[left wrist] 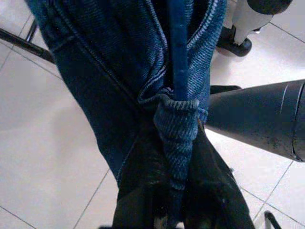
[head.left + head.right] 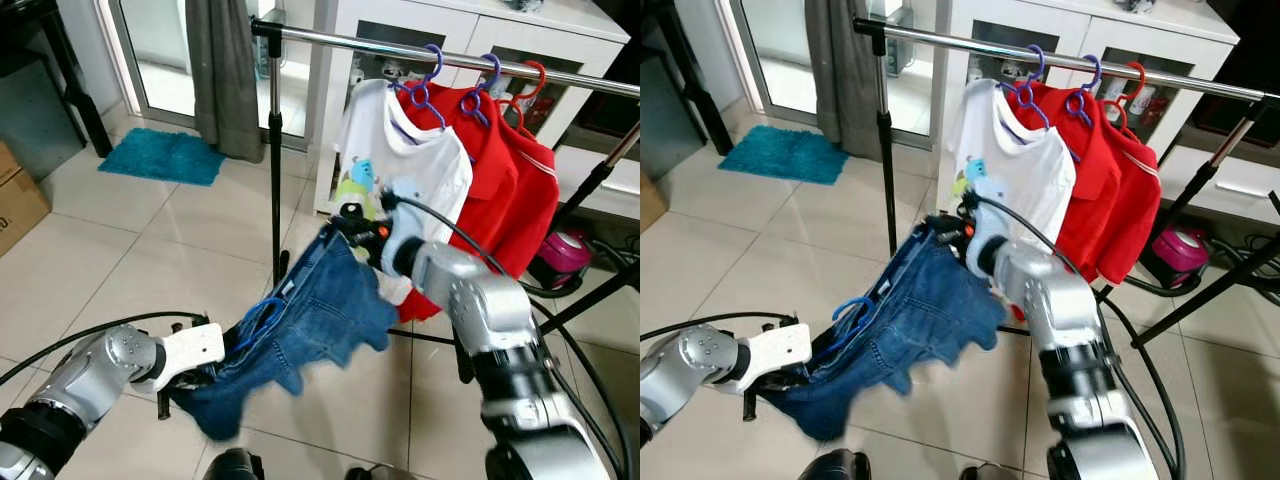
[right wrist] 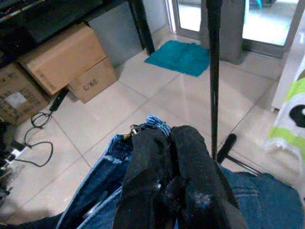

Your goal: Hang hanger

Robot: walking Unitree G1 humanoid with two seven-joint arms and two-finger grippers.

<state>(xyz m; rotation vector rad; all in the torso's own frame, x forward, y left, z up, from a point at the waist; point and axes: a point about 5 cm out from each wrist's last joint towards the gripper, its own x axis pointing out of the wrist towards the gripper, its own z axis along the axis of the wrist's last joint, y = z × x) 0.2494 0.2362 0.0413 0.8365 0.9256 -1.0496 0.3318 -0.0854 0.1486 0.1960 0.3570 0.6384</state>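
Below rack [image 2: 420,48], both pincers grip jeans [image 2: 300,330]; wrist close-up: blue hanger [image 1: 178,47].

Most of the blue hanger [image 2: 262,312] is buried in the denim shorts [image 2: 300,330]; just a loop of it is seen at the waistband. The fingertips of the left gripper [image 2: 185,382] are covered by bunched denim, and those of the right gripper [image 2: 345,225] are lost against the fabric's upper corner. The clothes rail [image 2: 420,52] runs to the right edge, and its far end is just seen. The print on the white T-shirt [image 2: 400,165] is partly hidden.
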